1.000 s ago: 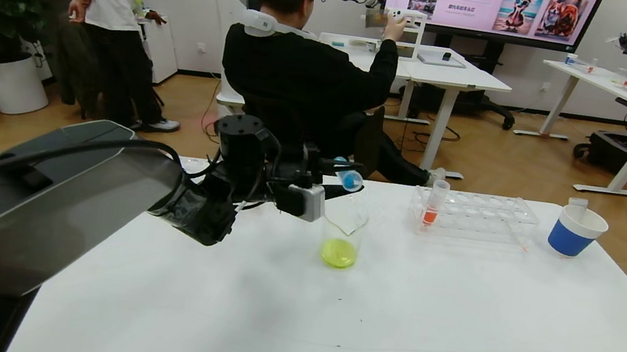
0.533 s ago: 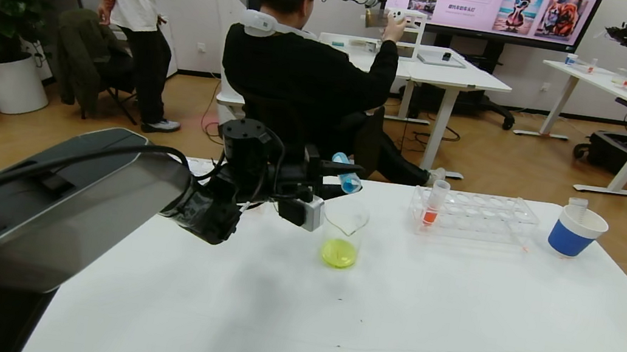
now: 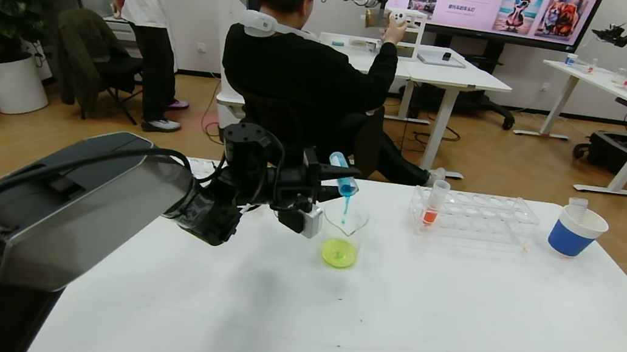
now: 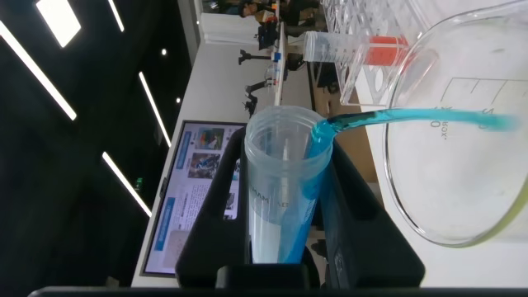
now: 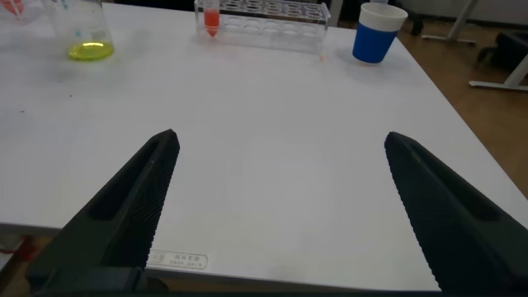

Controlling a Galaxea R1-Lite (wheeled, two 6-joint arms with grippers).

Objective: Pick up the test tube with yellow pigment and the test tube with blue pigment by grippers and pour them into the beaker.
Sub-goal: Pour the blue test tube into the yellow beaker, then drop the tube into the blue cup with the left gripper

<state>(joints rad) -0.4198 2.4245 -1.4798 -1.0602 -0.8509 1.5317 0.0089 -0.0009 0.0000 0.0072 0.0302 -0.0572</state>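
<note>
My left gripper (image 3: 343, 181), clamped on the test tube with blue pigment (image 3: 343, 181), has tipped further and blue now streams into the beaker (image 3: 341, 238) onto the yellow, while my right gripper (image 5: 276, 206) waits open

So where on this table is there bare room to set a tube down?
The near half of the table is bare, and between beaker and rack. Crowded: around the left gripper pouring the blue tube.

Cyan-blue stream (image 3: 346, 208) falls into beaker (image 3: 344, 229) holding yellow-green liquid (image 3: 338, 253).
</note>
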